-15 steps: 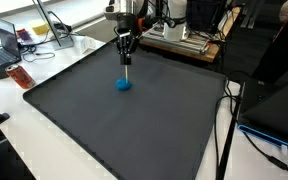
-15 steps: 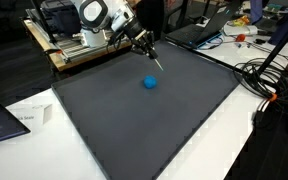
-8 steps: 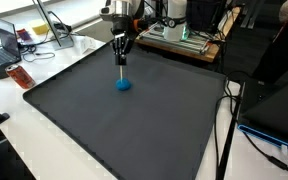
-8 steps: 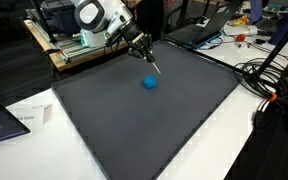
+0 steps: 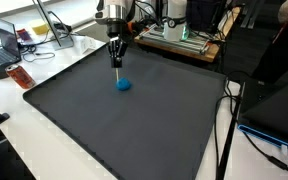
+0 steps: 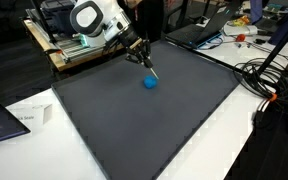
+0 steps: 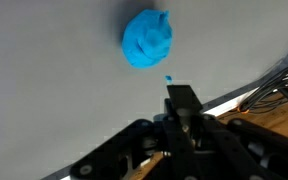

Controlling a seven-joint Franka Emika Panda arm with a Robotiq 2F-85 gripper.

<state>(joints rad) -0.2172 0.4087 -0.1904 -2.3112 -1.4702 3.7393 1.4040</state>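
The end effector (image 5: 117, 47) is clenched on a thin stick (image 5: 117, 60) that points downward, its tip just beside the blue lump (image 5: 124, 84). That lump lies on the dark mat (image 5: 134, 130) covering the desk (image 5: 29, 135), toward the mat's far side.

- Arm (image 6: 87, 17): glossy white rounded shells, with a round dark cap on the fat joint above the fingers.
- Wrist, just behind the fingers: a white link ending in a black collar.
- Gripper (image 5: 117, 56): matte black throughout, tapering down toward the fingers.
- Fingers (image 7: 182, 98): black, blocky and flat-faced, the tip face greyish; behind them, black linkage bars splay out to either side.
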